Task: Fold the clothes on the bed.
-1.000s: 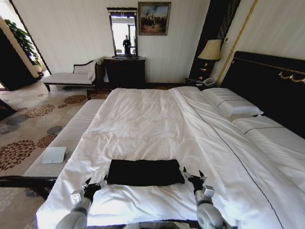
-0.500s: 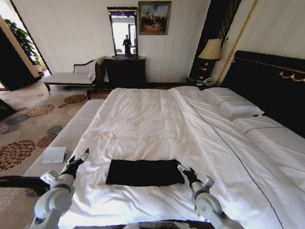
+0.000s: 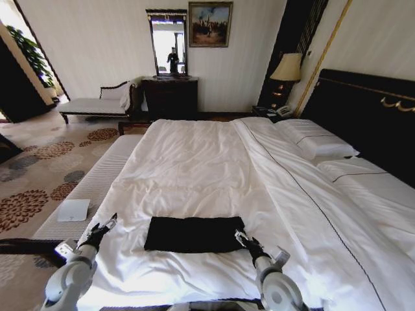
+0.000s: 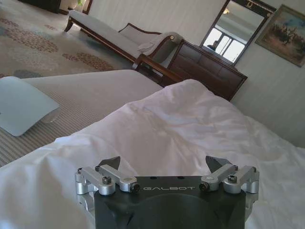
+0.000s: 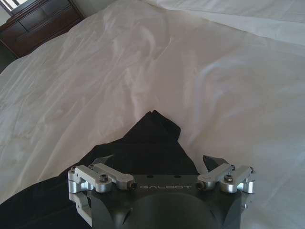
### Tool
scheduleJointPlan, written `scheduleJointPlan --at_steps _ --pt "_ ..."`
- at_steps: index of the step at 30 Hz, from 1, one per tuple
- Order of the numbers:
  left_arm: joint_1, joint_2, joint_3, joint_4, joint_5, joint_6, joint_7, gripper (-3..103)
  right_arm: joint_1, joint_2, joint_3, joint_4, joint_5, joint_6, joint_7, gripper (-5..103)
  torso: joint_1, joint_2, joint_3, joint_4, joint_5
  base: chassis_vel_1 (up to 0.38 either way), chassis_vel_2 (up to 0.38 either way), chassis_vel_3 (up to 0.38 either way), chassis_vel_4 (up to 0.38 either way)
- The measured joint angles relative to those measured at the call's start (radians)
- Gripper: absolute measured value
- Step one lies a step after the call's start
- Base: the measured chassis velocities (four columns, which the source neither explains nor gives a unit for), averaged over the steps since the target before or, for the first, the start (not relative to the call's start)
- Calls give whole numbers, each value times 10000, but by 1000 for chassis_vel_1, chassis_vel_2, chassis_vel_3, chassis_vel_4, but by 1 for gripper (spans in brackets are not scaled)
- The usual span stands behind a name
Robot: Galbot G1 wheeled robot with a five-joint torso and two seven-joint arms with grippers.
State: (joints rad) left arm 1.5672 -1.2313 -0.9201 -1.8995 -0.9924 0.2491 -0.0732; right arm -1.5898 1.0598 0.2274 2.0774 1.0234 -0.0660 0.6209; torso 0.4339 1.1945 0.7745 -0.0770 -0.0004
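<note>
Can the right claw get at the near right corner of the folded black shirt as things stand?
Probably yes. The right claw hangs open at the right edge of the folded black fabric T-shirt, which lies flat on the white duvet, with nothing between them.

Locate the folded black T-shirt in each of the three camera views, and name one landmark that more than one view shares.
Head view: black T-shirt lies on the white duvet near the bed's foot, between the two arms.
Left wrist view: no T-shirt; duvet and dark dresser.
Right wrist view: T-shirt directly under the right gripper, jaws open.
Shared landmark: the dresser.
</note>
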Motion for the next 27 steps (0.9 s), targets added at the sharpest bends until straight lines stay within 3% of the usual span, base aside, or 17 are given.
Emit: scheduleJointPlan --at_steps 5,8,11,13,17,18,20,23,24,26,27 --pt "141 -16 -30 -70 40 -71 21 100 581 2 80 -1067 44 19 -456 101 2 -1 1 4 0 0 0 0 0" --pt "215 -73 -19 -122 148 -79 22 100 673 -82 184 -1238 78 36 -832 96 3 -1 2 2 -2 0 0 0 0" --pt "244 -191 67 -177 371 -78 -13 100 832 -129 235 -1377 111 36 -1278 82 0 0 0 1 -3 0 0 0 0" --pt "246 -214 97 -193 435 -73 -20 100 889 -127 232 -1434 110 35 -1337 82 1 0 0 1 -3 0 0 0 0" --pt "244 -278 220 -209 748 -51 -52 100 1078 -125 205 -1592 150 -75 -1594 60 2 -1 1 2 -3 0 0 0 0" --pt "244 -278 220 -209 748 -51 -52 100 1078 -125 205 -1592 150 -75 -1594 60 2 -1 1 2 -3 0 0 0 0" --pt "212 -287 223 -170 766 -46 -70 100 1091 -132 150 -1714 125 -148 -1711 50 2 0 2 1 -2 0 0 0 0" --pt "199 -286 212 -132 757 -45 -89 100 1095 -132 110 -1812 72 -170 -1792 50 2 0 1 1 -3 0 0 0 0" --pt "199 -273 201 -111 751 -44 -97 100 1092 -131 90 -1824 59 -180 -1847 38 1 0 1 2 -3 0 0 0 0" --pt "204 -261 183 -83 745 -44 -102 100 1063 -146 77 -1765 58 -194 -1957 27 1 0 1 2 -3 0 0 0 0" --pt "204 -261 183 -83 745 -44 -102 100 1063 -146 77 -1765 58 -194 -1957 27 1 0 1 2 -3 0 0 0 0"
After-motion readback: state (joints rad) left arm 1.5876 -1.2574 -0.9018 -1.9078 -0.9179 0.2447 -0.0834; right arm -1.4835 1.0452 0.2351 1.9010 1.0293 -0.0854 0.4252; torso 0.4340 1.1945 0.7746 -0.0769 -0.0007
